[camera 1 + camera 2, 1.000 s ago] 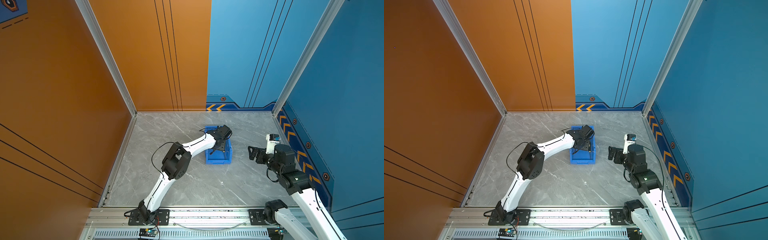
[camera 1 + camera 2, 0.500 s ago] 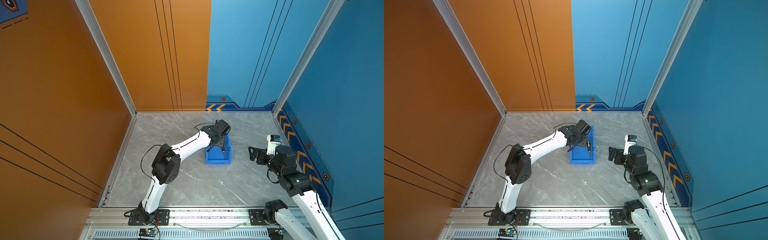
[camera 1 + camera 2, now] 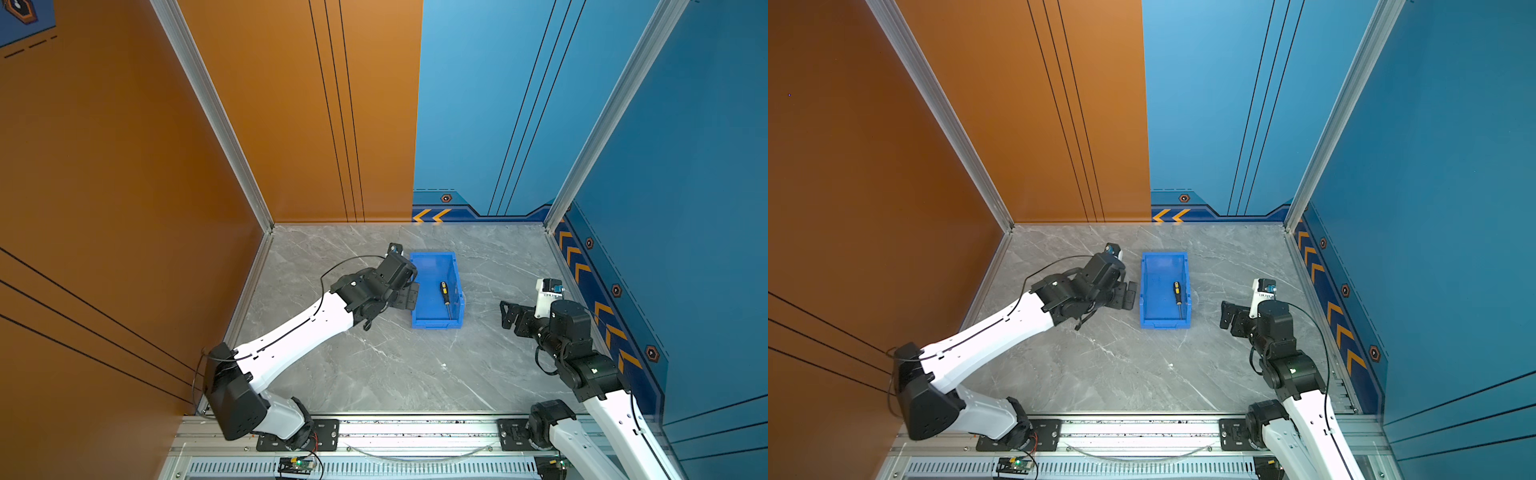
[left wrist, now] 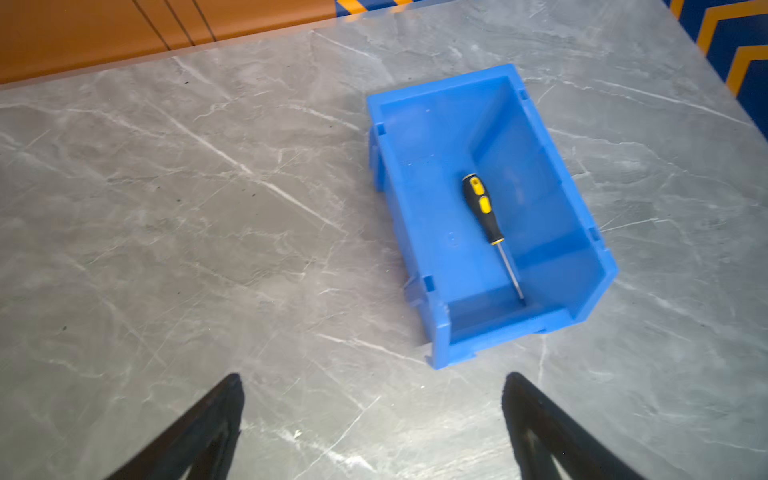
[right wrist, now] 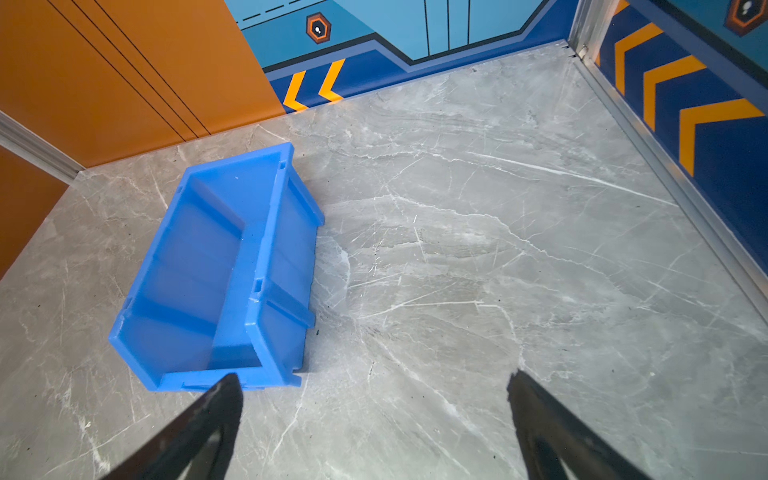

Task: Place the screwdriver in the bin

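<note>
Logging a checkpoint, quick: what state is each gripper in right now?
Left gripper: open, holding nothing.
Right gripper: open, holding nothing.

We log the bin (image 4: 415, 187) as bright blue moulded plastic, smooth with a soft sheen. The screwdriver (image 4: 484, 208) has a matt black-and-yellow handle and a thin bright metal shaft. The tabletop (image 4: 208, 208) looks like grey veined stone, polished and faintly reflective near the walls (image 3: 291, 104), which look like matt panels. The corner posts (image 3: 218, 124) appear to be brushed aluminium. The arm shells (image 3: 307, 328) are glossy white plastic with matt black joints.
</note>
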Robot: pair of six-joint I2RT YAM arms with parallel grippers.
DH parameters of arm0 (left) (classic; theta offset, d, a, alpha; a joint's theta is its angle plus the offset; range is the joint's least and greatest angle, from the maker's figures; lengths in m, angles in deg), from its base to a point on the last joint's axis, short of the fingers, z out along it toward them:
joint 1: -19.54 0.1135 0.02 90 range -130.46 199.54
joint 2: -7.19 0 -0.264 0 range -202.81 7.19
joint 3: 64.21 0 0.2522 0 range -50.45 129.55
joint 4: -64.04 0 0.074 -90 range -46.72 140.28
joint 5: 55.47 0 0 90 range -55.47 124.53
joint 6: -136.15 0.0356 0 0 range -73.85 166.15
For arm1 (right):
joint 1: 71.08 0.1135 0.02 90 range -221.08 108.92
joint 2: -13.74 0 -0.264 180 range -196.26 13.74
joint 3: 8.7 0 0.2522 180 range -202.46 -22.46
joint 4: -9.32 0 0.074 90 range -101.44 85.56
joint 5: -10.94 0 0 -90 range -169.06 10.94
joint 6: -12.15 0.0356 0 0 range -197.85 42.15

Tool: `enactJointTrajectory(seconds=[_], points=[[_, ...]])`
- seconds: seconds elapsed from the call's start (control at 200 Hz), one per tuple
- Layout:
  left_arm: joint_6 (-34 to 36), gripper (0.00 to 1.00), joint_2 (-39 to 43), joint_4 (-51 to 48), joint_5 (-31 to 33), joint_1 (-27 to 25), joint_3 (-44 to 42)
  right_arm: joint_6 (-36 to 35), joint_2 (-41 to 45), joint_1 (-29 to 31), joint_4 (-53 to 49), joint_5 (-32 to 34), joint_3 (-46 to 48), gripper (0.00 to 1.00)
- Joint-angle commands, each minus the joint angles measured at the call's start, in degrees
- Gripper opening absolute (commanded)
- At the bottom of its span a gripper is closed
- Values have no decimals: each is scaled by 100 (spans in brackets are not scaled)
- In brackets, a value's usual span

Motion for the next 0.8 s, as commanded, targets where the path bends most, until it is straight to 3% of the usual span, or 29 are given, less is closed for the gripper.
enactJointTrajectory(seconds=[0.0,0.23,0.31,0.41,0.531,0.691,0.796], points=[[285,98,710,342,313,369,-759,61,68,-72,14,281,120,100],[368,98,1960,1201,-54,1878,-2303,196,-369,-129,219,801,168,100],[388,98,2173,1605,396,2316,-2868,32,-476,-137,623,961,407,100],[1002,98,2350,2464,899,2710,-3684,-82,-445,-222,1315,1454,960,100],[1832,98,2354,3885,981,3156,-4505,-1011,-329,-279,2832,807,1850,100],[2732,98,2136,5244,693,3673,-5191,-1227,-626,-284,3456,1461,2264,100],[2748,98,1707,6478,279,4101,-5636,-1439,-974,-310,4474,1221,2624,100]])
